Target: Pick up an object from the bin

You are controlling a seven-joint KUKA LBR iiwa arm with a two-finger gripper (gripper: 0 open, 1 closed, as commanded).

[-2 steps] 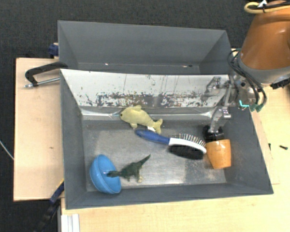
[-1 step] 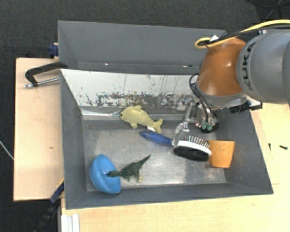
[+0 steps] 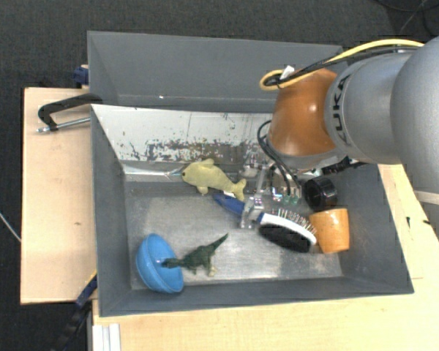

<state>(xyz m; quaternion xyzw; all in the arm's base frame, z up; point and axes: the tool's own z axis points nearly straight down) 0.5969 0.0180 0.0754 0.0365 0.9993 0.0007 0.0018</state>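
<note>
Gripper point(image 3: 252, 209): low at bin point(image 3: 108, 218) middle, above brush's blue handle point(image 3: 228, 202); spread or closed, cannot tell
Brush's blue handle: just beside yellow fish point(image 3: 203, 175), near back wall
Brush point(image 3: 285, 234) head: beside gripper, touching orange cup point(image 3: 332, 230)
Dinosaur point(image 3: 197, 256): by front edge, against blue bowl point(image 3: 155, 265) at left

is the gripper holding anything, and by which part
Cannot be told: the gripper is down over the brush's blue handle.
</note>
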